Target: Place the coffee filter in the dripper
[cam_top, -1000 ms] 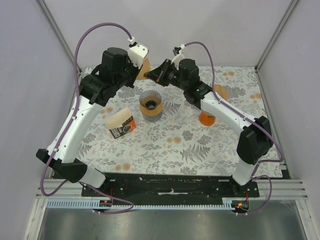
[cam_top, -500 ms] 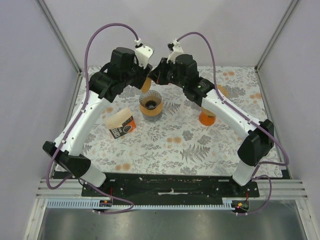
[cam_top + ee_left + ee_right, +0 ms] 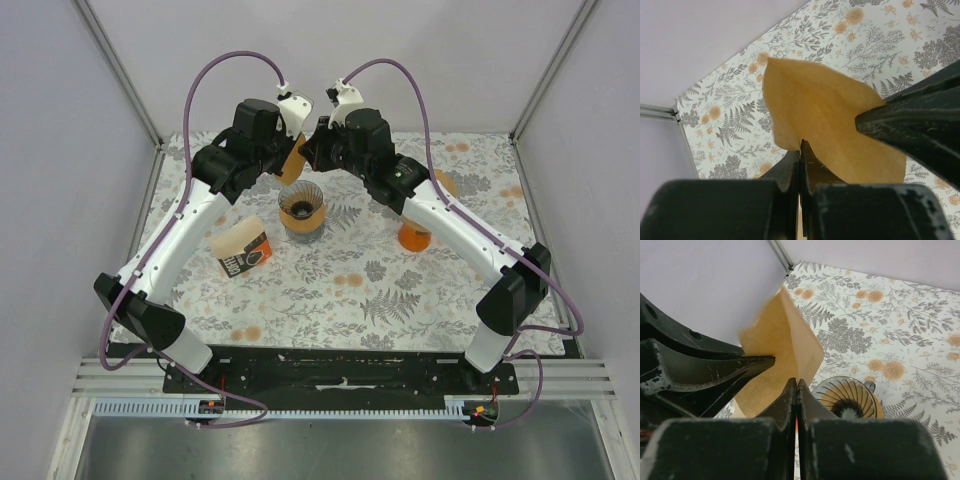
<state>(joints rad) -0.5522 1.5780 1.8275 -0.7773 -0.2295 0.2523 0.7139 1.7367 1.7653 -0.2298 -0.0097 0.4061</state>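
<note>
Brown paper filter (image 3: 825, 120), partly opened, was held clear of the floral-covered table (image 3: 400, 290), raised above and slightly beyond the dripper (image 3: 301, 207) rather than over its mouth. Left gripper (image 3: 800, 150): fingers closed tight on the filter's lower edge, with no gap between them. Right gripper (image 3: 796, 385): fingers likewise closed, pinching the filter at its lower corner, with the dripper's ribbed cone visible beneath them. The two grippers met nose to nose above the dripper, almost touching. Probable hazards from this configuration: (i) thin paper gripped at two nearby points would likely tear or crease if either arm drew away before the other let go; (ii) a filter lowered only partly opened would probably bridge the dripper's rim instead of seating against the ribs, since its sides were only partly spread apart; (iii) descent with both grippers so close together risked a finger striking the dripper's rim and tipping it, as the dripper appeared light and freestanding; (iv) release from this height could let the paper drift and land beside the dripper, toward the filter packet (image 3: 241, 248) lying near it.
</note>
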